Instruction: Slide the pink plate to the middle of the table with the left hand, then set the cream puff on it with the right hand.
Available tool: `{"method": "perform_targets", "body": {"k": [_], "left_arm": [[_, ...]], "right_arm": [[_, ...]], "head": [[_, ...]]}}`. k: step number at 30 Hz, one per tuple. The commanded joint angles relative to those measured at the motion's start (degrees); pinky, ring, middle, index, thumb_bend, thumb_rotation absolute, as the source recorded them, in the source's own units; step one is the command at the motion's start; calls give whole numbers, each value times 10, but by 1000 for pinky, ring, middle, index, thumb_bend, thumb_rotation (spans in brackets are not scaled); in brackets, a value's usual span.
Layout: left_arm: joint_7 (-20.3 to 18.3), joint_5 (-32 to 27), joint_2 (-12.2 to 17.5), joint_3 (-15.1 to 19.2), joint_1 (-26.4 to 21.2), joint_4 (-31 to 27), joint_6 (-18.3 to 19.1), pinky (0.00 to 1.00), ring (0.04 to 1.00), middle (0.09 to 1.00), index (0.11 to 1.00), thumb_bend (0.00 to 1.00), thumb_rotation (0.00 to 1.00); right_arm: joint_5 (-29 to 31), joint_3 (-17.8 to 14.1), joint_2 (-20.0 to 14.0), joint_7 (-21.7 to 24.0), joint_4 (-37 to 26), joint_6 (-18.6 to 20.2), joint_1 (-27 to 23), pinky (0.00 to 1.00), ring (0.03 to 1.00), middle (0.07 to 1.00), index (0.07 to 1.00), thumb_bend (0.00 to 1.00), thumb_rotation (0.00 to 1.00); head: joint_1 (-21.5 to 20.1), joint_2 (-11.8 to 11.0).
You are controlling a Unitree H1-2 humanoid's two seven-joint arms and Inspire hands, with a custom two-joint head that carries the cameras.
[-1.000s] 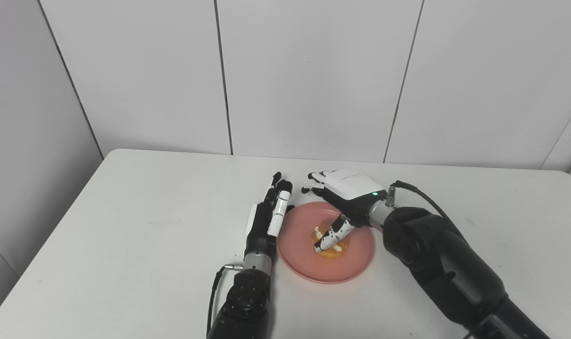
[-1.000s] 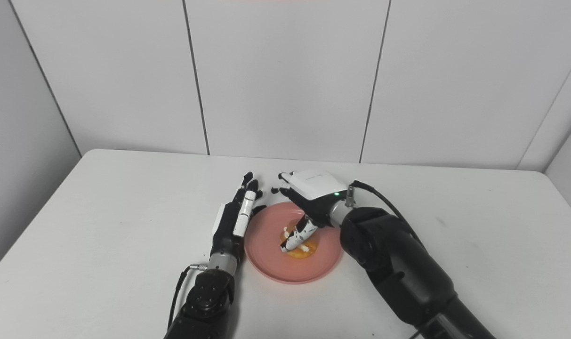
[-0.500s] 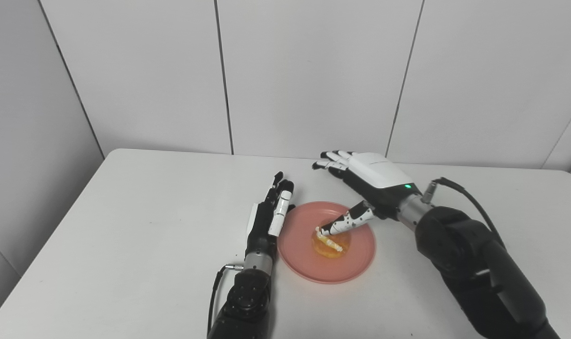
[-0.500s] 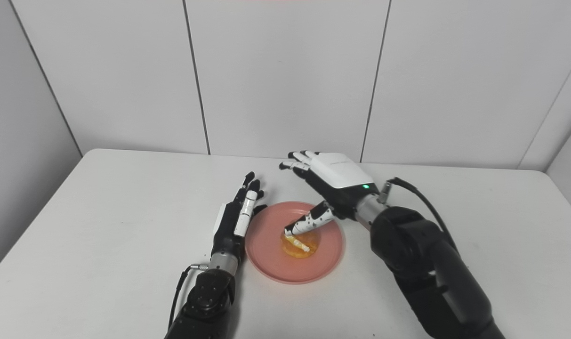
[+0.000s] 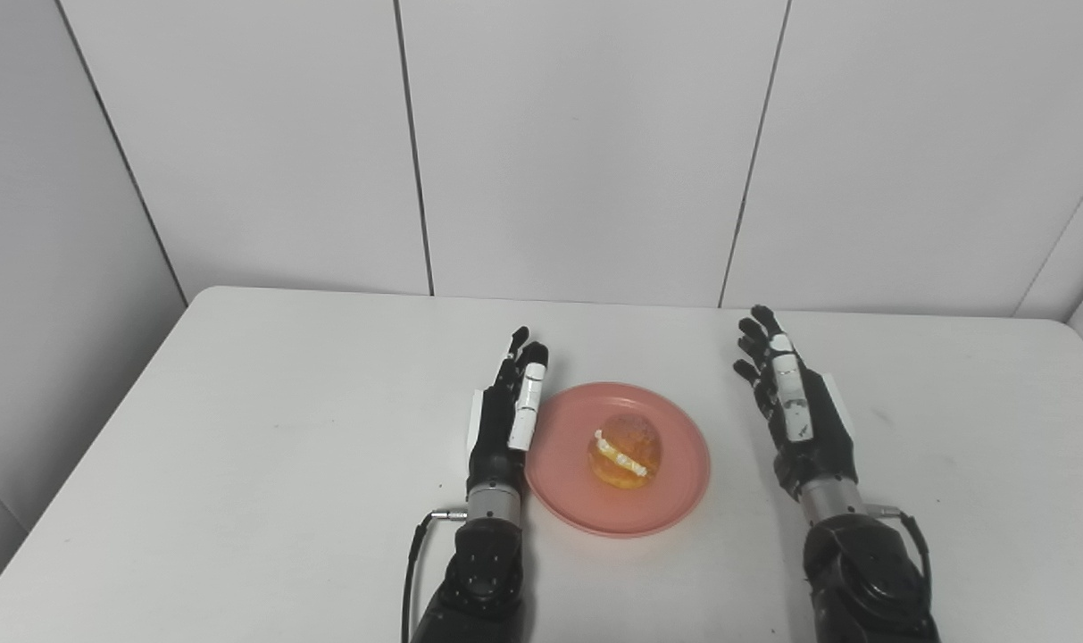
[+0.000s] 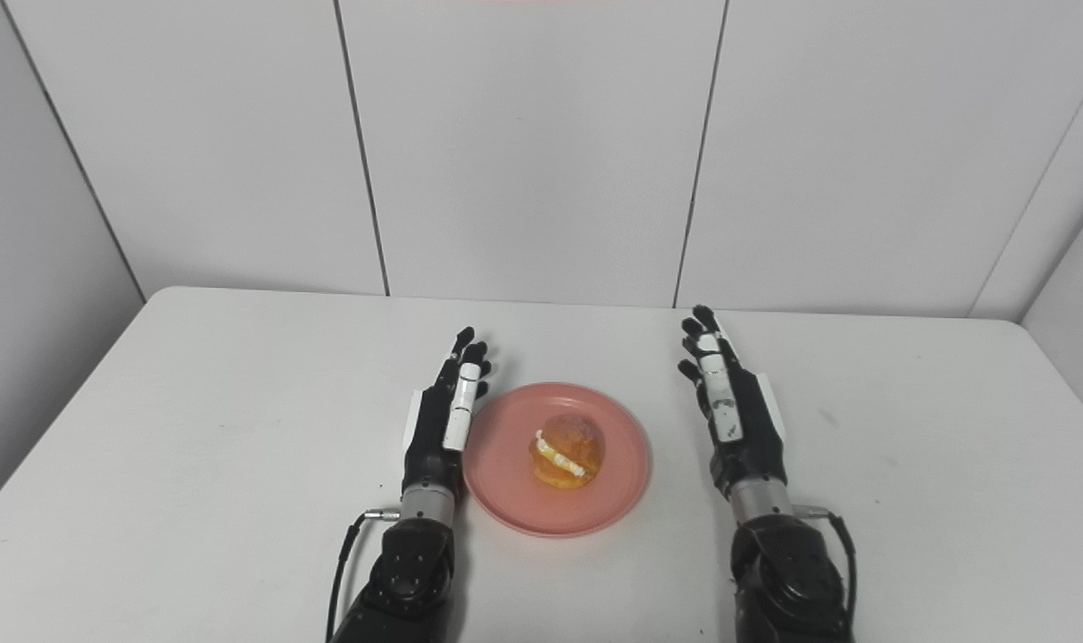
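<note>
The pink plate (image 5: 666, 429) lies near the middle of the white table (image 5: 237, 429). The golden cream puff (image 5: 626, 450), with a white cream stripe, sits on the plate's centre. My left hand (image 5: 504, 420) is open and empty, fingers straight, edge-on right beside the plate's left rim. My right hand (image 5: 795, 413) is open and empty, fingers straight, resting on the table a short way right of the plate, apart from it. Both also show in the right eye view: the left hand (image 6: 443, 418) and the right hand (image 6: 735, 411).
A white panelled wall (image 5: 586, 143) stands behind the table's far edge. The table's left edge (image 5: 77, 446) runs diagonally. A faint mark (image 5: 882, 416) lies on the table right of my right hand.
My right hand let go of the cream puff, lifted off the plate and moved right, down to the table. The cream puff stays on the plate. My left hand has not moved. The camera shifted slightly.
</note>
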Motion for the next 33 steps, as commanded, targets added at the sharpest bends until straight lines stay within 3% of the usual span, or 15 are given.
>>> {"method": "perform_targets", "body": {"k": [1, 9, 19, 33], "left_arm": [[15, 17, -4, -5, 33, 15, -11, 993, 993, 992, 976, 640, 1000], [18, 26, -1, -7, 43, -8, 17, 1000, 1000, 1000, 1000, 614, 1000], [5, 24, 7, -5, 47, -27, 51, 1000, 1000, 1000, 1000, 607, 1000], [-11, 21, 9, -3, 49, -30, 64, 1000, 1000, 1000, 1000, 622, 1000]], "right_arm": [[33, -13, 13, -10, 1, -44, -22, 982, 973, 958, 956, 952, 1000], [73, -21, 38, -33, 43, -52, -14, 1000, 999, 980, 991, 923, 1000], [45, 7, 36, -56, 50, -55, 4, 1000, 1000, 997, 996, 906, 1000], [-21, 50, 12, -70, 52, -91, 11, 1000, 1000, 977, 957, 882, 1000]], "head": [[1, 1], [2, 4], [-1, 6], [-3, 9]]}}
